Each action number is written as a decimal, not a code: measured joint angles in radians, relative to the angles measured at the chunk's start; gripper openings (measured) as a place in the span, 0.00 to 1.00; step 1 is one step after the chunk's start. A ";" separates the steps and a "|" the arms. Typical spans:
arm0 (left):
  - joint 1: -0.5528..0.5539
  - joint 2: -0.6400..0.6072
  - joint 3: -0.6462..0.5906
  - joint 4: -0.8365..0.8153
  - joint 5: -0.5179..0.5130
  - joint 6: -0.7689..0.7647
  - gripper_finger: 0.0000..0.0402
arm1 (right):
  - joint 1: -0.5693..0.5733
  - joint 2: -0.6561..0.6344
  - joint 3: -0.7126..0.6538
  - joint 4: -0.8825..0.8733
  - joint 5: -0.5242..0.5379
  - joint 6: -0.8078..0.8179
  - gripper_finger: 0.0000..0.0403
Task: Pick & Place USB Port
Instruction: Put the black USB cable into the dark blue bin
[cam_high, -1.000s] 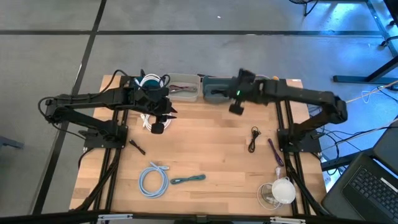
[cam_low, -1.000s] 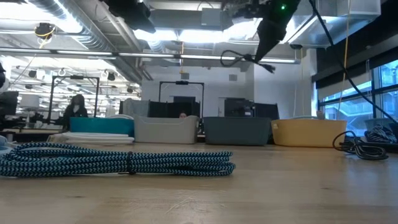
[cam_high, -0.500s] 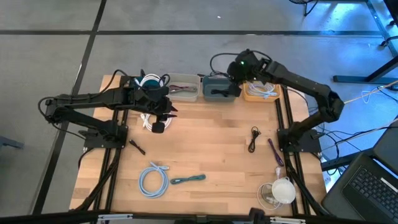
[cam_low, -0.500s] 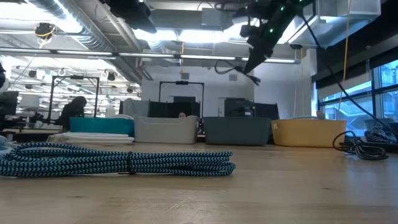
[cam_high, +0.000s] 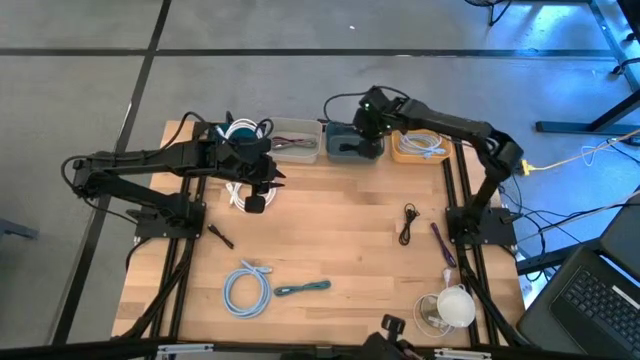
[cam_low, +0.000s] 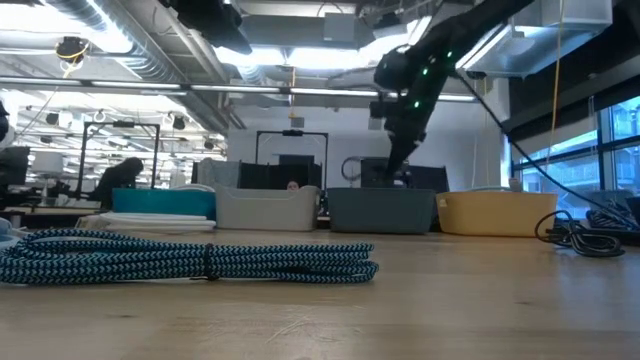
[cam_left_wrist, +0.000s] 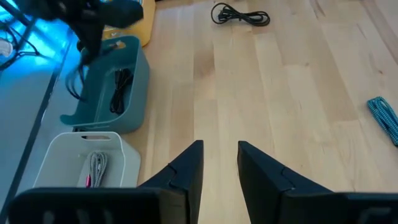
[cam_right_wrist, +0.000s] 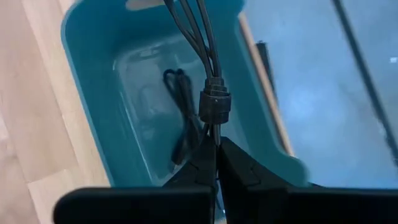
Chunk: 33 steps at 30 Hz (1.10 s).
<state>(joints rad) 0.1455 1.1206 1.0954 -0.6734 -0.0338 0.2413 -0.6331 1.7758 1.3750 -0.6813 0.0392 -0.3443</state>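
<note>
On the pale wooden table, a coiled grey cable lies at six o'clock beside a braided teal cable, while the left gripper waits at nine o'clock, fingers slightly parted and empty. At twelve o'clock, the right gripper pinches a bundled black USB cable over the teal plastic bin. The placing step seems under way; next comes lowering and releasing it into that bin.
</note>
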 joint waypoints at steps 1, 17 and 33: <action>0.000 0.000 0.000 0.000 0.000 0.000 0.22 | 0.000 0.017 0.000 0.005 -0.011 0.000 0.00; 0.000 0.000 0.000 -0.004 0.000 0.000 0.21 | -0.005 0.205 0.000 0.044 -0.016 0.003 0.00; 0.000 0.000 0.000 -0.004 0.000 -0.002 0.22 | -0.006 0.200 0.000 0.045 -0.014 0.079 0.35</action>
<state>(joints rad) 0.1455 1.1206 1.0954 -0.6773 -0.0337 0.2390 -0.6392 1.9755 1.3746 -0.6367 0.0250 -0.2655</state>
